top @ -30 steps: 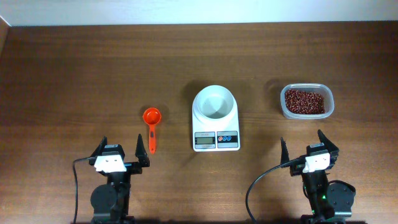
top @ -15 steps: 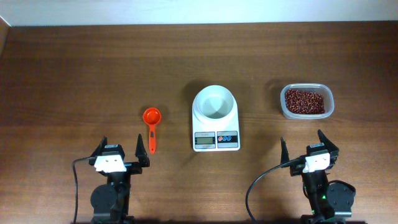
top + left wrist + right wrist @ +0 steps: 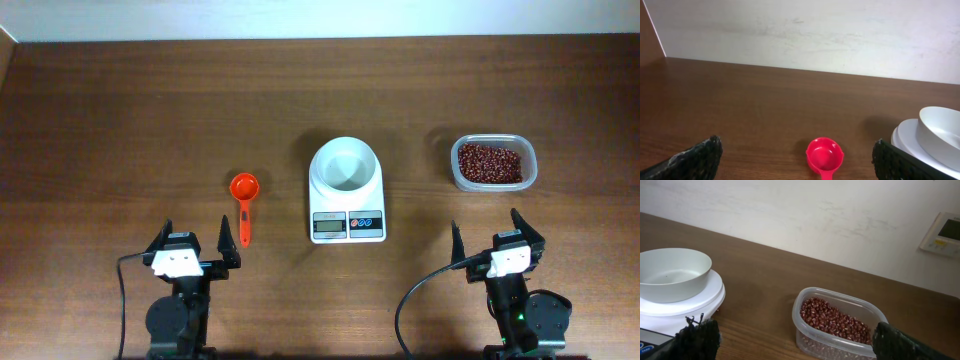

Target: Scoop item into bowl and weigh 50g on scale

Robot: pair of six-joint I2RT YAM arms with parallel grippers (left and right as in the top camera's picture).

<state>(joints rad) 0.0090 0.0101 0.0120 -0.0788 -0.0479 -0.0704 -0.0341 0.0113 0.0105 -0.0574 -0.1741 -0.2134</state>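
The dark reddish-brown beans [image 3: 490, 163] lie heaped in a clear plastic container [image 3: 530, 176] at the right; they also show in the right wrist view [image 3: 832, 318]. The empty white bowl [image 3: 345, 166] stands on the white scale [image 3: 347, 226] at the centre. The bowl's rim shows in the left wrist view [image 3: 940, 131] and the bowl in the right wrist view [image 3: 672, 274]. An orange-red scoop [image 3: 243, 197] lies left of the scale, also in the left wrist view [image 3: 824, 155]. My left gripper [image 3: 191, 250] is open and empty below the scoop. My right gripper [image 3: 498, 244] is open and empty below the container.
The brown wooden table [image 3: 150, 110] ends at a pale wall [image 3: 805, 30] at the far side. A small white wall panel [image 3: 941, 234] hangs at the right. Black cables run from both arm bases at the front edge.
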